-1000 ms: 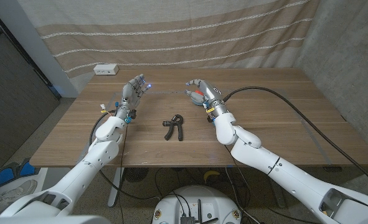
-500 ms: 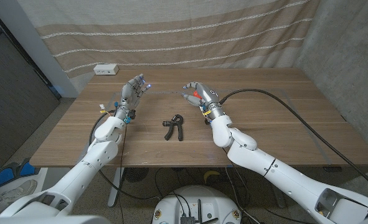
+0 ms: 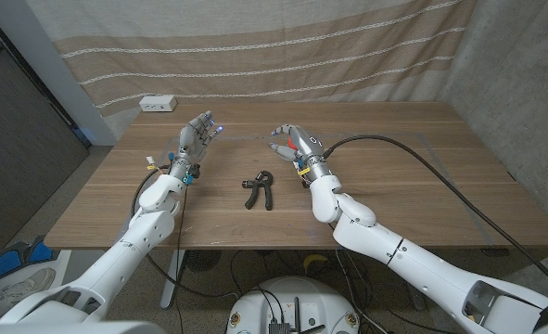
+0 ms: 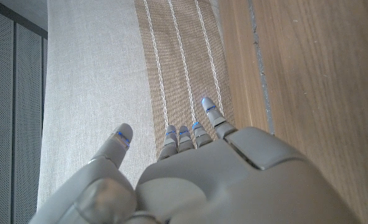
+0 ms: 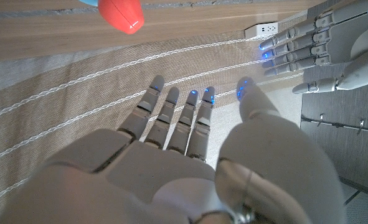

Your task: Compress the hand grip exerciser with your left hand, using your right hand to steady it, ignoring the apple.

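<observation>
The black hand grip exerciser (image 3: 259, 188) lies on the wooden table (image 3: 413, 176) near its middle, handles pointing toward me. My left hand (image 3: 197, 137) is raised to the far left of it, fingers apart and holding nothing; its palm is seen in the left wrist view (image 4: 233, 174). My right hand (image 3: 293, 144) hovers just beyond the exerciser and slightly to its right, also spread and empty (image 5: 177, 155). The red apple (image 5: 121, 12) sits on the table just beyond the right hand, mostly hidden behind it in the head view. Neither hand touches the exerciser.
A white power strip (image 3: 158, 104) lies at the table's far left corner. A black cable (image 3: 413, 148) runs from my right arm across the table's right side. A striped curtain (image 3: 255, 46) hangs behind the table. My left hand (image 5: 320, 43) is seen opposite in the right wrist view.
My right hand has shifted a little to the left, toward the table's middle. The left hand and the exerciser have stayed where they were.
</observation>
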Available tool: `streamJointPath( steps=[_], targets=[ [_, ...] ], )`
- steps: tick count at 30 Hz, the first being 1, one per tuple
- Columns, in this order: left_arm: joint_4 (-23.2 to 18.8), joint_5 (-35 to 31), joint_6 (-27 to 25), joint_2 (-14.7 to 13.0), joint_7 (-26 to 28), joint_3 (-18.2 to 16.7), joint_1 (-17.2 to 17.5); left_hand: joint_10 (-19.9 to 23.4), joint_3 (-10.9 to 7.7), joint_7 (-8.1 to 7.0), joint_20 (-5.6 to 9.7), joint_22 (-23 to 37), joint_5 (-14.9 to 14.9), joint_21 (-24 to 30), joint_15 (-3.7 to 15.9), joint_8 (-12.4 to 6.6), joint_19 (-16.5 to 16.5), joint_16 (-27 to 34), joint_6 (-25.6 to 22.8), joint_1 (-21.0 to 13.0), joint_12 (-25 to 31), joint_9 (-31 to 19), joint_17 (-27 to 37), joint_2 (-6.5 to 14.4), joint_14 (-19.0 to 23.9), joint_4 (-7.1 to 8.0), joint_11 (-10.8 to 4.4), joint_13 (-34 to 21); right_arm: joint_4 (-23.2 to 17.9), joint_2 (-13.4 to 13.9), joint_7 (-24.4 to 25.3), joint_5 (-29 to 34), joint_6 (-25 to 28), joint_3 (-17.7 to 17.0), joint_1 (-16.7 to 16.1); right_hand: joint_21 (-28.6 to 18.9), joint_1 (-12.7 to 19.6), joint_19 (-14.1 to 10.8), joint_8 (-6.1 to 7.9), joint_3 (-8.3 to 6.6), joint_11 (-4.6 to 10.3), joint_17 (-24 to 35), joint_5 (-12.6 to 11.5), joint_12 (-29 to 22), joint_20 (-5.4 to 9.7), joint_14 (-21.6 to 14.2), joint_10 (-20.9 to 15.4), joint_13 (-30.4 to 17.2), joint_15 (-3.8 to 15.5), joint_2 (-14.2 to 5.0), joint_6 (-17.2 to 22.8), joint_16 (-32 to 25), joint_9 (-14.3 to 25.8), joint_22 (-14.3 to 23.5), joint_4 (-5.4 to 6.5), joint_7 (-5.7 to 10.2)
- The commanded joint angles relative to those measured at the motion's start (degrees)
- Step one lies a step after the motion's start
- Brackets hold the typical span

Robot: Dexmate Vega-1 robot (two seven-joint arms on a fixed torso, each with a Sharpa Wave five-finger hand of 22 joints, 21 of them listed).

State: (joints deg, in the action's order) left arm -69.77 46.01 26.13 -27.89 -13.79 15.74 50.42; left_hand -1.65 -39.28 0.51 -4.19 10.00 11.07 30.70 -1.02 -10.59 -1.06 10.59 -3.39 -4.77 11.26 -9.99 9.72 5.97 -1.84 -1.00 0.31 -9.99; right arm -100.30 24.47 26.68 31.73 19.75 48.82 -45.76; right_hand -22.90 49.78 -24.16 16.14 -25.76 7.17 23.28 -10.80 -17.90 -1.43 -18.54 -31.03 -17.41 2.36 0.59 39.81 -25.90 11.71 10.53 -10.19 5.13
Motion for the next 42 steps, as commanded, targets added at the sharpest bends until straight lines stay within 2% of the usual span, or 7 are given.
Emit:
streamJointPath(
  steps=[1,19,32,42],
  targets=[
    [1.3,0.4,0.6,0.4,-0.6,-0.3,-0.4,0.0,-0.28,-0.1,-0.01,0.1,-0.2,-0.1,-0.01,0.1,-0.5,-0.2,-0.3,0.6,0.0,-0.1,0.1,1.3,0.0,-0.34,0.35,-0.3,1.9,-1.2,0.6,1.3,1.6,1.5,0.7,-0.1,0.5,-0.2,0.39,0.47,0.05,0.3,0.3,-0.2,-0.02,-0.4,-0.6,-0.3,7.88,0.03,0.4,-0.5,0.3,0.3,0.23,0.15],
    [2.3,0.7,1.3,1.0,-0.9,-0.6,-0.8,0.1,-0.33,0.02,-0.01,0.2,-0.2,-0.4,-0.05,0.1,-0.6,-0.2,-0.3,0.7,0.0,-0.1,0.1,1.4,0.0,-0.43,0.38,-0.3,2.4,-1.6,-0.6,1.4,3.8,2.9,1.2,0.2,1.1,0.2,1.17,1.82,0.29,0.7,0.8,-0.3,-0.21,0.1,-0.7,-1.2,7.64,0.79,1.8,-0.7,0.5,0.3,0.57,-0.23],
    [2.8,0.8,1.8,1.3,-1.4,-0.7,-1.0,0.1,-0.32,0.01,0.02,0.2,-0.2,-0.5,-0.07,0.03,-0.7,-0.1,-0.5,0.9,0.0,-0.1,0.2,1.4,0.1,-0.42,0.37,-0.3,2.2,-2.0,-1.9,1.6,6.9,3.9,1.6,0.4,2.5,0.5,0.8,2.31,1.04,1.0,0.7,0.1,-0.01,0.9,0.4,-1.9,7.83,0.63,0.2,-0.8,0.7,0.3,0.49,0.15],
    [3.0,1.0,1.8,1.4,-1.8,-0.7,-1.1,0.2,-0.3,0.0,0.05,0.2,-0.3,-0.7,-0.12,0.01,-0.7,-0.1,-0.6,1.0,0.0,-0.1,0.2,1.4,0.0,-0.4,0.36,-0.3,2.7,-2.1,-2.2,1.0,6.6,4.6,1.7,0.6,3.4,0.7,0.96,2.55,1.32,1.2,0.7,0.1,0.12,1.2,0.7,-2.3,7.9,0.62,0.0,-0.8,1.0,0.3,0.42,0.23]
  ],
)
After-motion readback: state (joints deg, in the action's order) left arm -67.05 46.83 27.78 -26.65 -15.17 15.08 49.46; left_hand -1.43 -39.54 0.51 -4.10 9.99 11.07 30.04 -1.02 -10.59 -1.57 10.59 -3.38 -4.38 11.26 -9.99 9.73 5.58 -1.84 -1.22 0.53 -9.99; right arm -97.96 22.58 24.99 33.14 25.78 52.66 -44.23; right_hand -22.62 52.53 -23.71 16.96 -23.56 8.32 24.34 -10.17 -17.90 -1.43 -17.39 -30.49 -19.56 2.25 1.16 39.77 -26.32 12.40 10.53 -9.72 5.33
